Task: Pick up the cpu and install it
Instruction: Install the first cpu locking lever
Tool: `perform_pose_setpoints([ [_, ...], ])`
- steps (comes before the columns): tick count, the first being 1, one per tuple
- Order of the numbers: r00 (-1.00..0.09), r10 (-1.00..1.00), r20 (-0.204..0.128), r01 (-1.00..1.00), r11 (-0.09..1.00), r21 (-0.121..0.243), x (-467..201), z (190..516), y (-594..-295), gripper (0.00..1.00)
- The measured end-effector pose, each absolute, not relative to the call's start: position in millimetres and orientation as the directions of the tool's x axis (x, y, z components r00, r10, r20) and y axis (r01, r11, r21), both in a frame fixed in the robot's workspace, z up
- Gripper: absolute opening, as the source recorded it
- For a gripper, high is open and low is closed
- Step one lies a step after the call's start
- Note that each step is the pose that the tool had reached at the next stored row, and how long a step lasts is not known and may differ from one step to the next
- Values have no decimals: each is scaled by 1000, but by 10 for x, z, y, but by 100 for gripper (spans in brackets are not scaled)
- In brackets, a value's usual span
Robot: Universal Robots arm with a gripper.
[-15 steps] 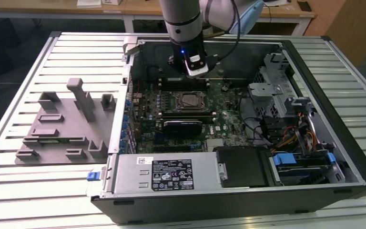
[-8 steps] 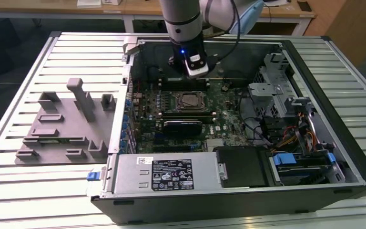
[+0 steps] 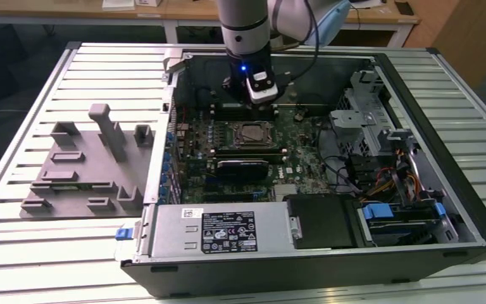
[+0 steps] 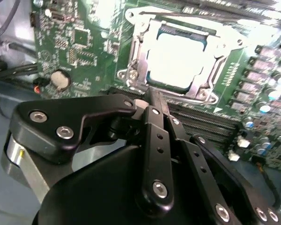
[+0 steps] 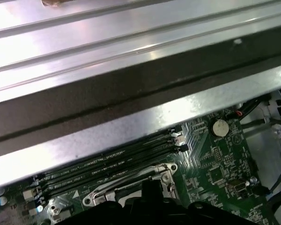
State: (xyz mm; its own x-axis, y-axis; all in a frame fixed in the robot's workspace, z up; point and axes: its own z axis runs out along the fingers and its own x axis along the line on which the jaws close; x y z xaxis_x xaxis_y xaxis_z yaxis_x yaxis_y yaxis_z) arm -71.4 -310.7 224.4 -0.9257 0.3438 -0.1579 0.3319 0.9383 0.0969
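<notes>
The cpu (image 4: 178,58) already lies in the motherboard's socket (image 4: 136,51), inside the open computer case (image 3: 471,209), its silvery lid framed by the metal retention bracket. In the exterior view the gripper (image 3: 260,95) hangs over the board near the case's far wall, just beyond the socket. In the second wrist view its fingers (image 4: 152,101) look drawn together on nothing. I judge the placing done; the step in hand looks like the retreat, which calls for a straight lift clear of the memory slots (image 5: 112,161).
</notes>
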Motion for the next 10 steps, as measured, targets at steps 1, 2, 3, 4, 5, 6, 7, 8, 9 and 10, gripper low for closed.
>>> perform_pose_setpoints([
  [1,-927,343,-149,333,939,88,-703,2244,-3107,11],
  [2,-929,342,-140,334,939,79,-692,2244,-3107,11],
  [3,-930,342,-132,335,940,71,-682,2244,-3107,11],
  [4,-932,342,-123,336,940,62,-672,2243,-3107,11],
  [5,-933,341,-115,337,940,54,-664,2243,-3107,11],
  [6,-934,341,-107,338,940,45,-655,2244,-3107,11],
  [7,-935,341,-99,339,940,38,-649,2243,-3107,11],
  [8,-935,341,-91,340,940,32,-642,2242,-3107,11],
  [9,-936,342,-83,341,940,25,-636,2242,-3107,11],
  [10,-937,342,-74,341,940,20,-629,2241,-3107,11],
])
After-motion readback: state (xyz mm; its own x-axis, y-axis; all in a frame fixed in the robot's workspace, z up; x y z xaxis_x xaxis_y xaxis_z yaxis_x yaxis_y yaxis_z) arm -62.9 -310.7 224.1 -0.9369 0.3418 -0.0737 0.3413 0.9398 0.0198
